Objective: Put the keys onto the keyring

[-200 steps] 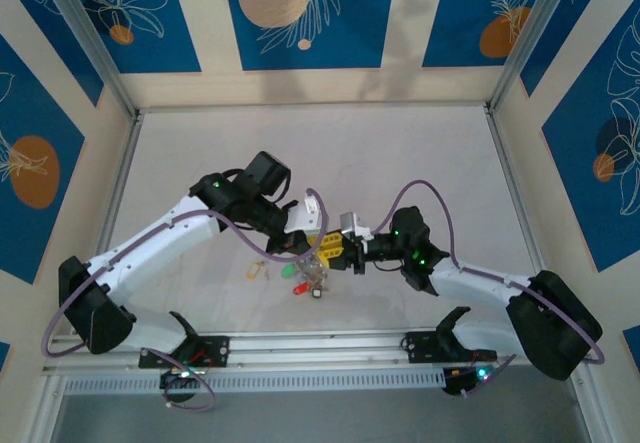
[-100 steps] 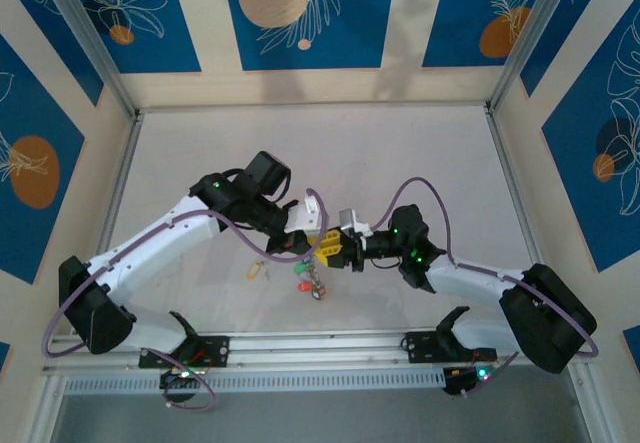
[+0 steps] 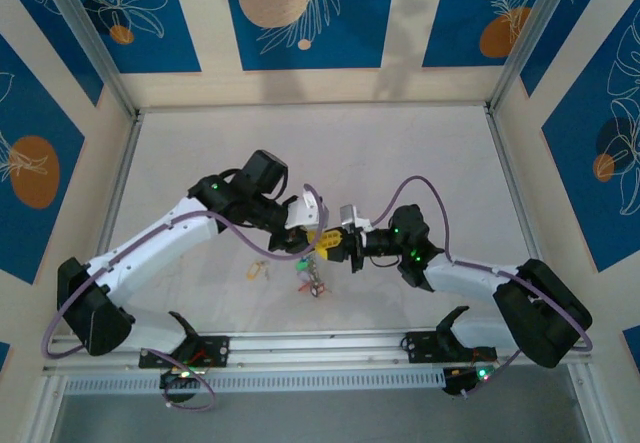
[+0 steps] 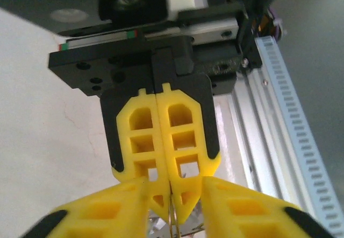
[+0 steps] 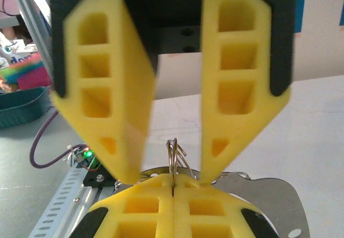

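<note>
The keyring point(image 5: 173, 152), a thin metal loop, stands on edge between the pads of my right gripper point(image 5: 173, 187), which is shut on it. My left gripper's fingers point(image 5: 102, 98) come in from the far side and stand open astride the ring without touching it. In the left wrist view my left gripper point(image 4: 173, 189) is open around the right gripper's shut fingers point(image 4: 161, 136), and the ring wire point(image 4: 173, 219) shows below them. From above, both grippers meet over the table's middle, and several tagged keys point(image 3: 310, 281) hang in a bunch under them. One key with a yellow tag point(image 3: 257, 269) lies loose to the left.
An aluminium rail point(image 3: 320, 345) runs along the near edge of the white table point(image 3: 400, 163). Metal frame posts point(image 3: 505, 73) and patterned walls close in the sides and back. A teal basket point(image 5: 21, 106) sits off the table.
My left gripper has opened and let go of the ring. My right gripper has shut on it. Both wrists shifted slightly, and the key bunch still hangs in about the same place.
</note>
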Robot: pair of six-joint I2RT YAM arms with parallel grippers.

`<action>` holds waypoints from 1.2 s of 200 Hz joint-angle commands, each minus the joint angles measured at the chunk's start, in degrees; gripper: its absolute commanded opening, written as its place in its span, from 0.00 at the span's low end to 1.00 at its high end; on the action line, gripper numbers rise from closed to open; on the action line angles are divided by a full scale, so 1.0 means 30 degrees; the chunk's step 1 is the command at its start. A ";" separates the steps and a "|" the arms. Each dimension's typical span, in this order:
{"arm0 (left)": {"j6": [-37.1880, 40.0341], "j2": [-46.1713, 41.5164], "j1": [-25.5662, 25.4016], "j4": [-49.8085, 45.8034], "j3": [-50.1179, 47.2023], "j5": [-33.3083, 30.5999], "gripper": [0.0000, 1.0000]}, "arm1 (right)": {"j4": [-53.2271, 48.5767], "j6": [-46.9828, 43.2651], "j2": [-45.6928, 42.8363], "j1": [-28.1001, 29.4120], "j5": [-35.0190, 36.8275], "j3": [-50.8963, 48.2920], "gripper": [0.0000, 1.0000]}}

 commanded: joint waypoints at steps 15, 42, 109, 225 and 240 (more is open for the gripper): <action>-0.1702 -0.2669 0.1398 0.3129 -0.2037 0.1901 0.42 | 0.2727 0.1118 -0.0772 -0.0761 0.0441 -0.0912 0.00; -0.2031 -0.2631 0.1657 0.3736 -0.2930 0.3086 0.35 | 0.4097 0.1559 -0.1298 -0.1462 0.0472 -0.1846 0.00; -0.3076 -0.2470 0.1580 0.7531 -0.4753 0.0565 0.51 | 0.1413 0.0430 -0.3332 -0.1651 -0.0499 -0.1841 0.00; -0.2515 -0.3186 0.1658 0.7706 -0.5377 0.1141 0.54 | 0.0651 -0.0052 -0.3514 -0.1618 0.0604 -0.2043 0.00; -0.2452 -0.3391 0.1657 0.7703 -0.5717 0.1641 0.54 | 0.0641 -0.0103 -0.3576 -0.1607 0.0723 -0.2119 0.00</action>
